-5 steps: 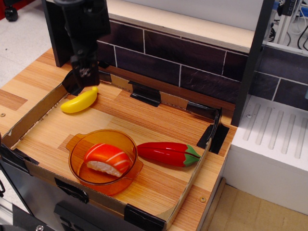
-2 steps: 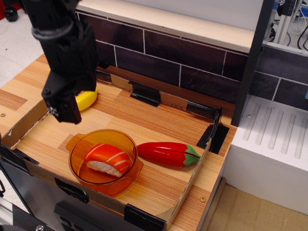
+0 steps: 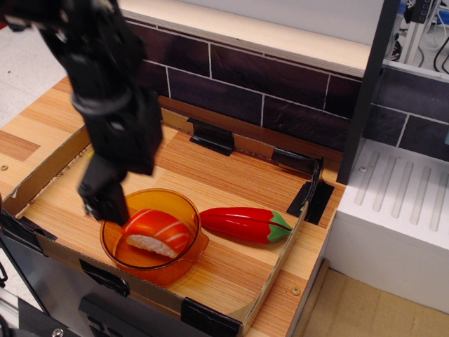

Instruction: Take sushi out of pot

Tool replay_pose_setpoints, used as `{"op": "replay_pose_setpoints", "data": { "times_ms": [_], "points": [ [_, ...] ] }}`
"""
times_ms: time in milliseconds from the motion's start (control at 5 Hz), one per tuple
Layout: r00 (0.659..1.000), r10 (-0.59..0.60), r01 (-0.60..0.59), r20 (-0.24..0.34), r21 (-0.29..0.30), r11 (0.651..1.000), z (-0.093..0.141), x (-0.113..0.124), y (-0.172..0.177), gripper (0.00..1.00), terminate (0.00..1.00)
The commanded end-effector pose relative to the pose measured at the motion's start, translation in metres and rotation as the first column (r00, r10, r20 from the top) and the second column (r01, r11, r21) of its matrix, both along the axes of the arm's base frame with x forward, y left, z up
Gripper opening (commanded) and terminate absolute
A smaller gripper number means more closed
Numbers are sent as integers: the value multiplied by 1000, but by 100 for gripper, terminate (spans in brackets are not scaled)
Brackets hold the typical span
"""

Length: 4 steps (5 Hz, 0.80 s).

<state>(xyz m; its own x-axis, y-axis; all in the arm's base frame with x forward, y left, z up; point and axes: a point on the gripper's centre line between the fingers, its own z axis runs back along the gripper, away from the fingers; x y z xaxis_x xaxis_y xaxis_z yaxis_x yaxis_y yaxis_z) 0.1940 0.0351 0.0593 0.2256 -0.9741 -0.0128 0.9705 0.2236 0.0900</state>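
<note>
The sushi point(image 3: 157, 231), orange-red with white stripes on a white rice base, lies inside the translucent orange pot point(image 3: 168, 265) at the front of the wooden tray. My black gripper point(image 3: 105, 201) hangs over the pot's left rim, just left of the sushi and close to it. Its fingers merge into one dark shape, so I cannot tell whether they are open or shut. Nothing shows between them.
A red chili pepper point(image 3: 244, 224) with a green stem lies just right of the pot. The tray has low cardboard walls point(image 3: 275, 275) with black corner clips. A dark tiled wall point(image 3: 280, 91) runs behind and a white drain board point(image 3: 400, 203) stands to the right.
My arm has moved from the back left corner forward and down to the pot's left rim. It now hides the yellow banana. The sushi, pot and chili have not moved.
</note>
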Motion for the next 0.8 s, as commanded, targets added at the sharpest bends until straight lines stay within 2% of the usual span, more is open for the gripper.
{"op": "replay_pose_setpoints", "data": {
  "times_ms": [0, 200, 600],
  "points": [
    [999, -25, 24, 24, 33, 999, -12, -8, -3, 100, 0],
    [999, -22, 20, 30, 52, 998, -20, -8, -2, 100, 0],
    [1000, -8, 8, -9, 68, 998, -33, -4, 0, 100, 0]
  ]
}}
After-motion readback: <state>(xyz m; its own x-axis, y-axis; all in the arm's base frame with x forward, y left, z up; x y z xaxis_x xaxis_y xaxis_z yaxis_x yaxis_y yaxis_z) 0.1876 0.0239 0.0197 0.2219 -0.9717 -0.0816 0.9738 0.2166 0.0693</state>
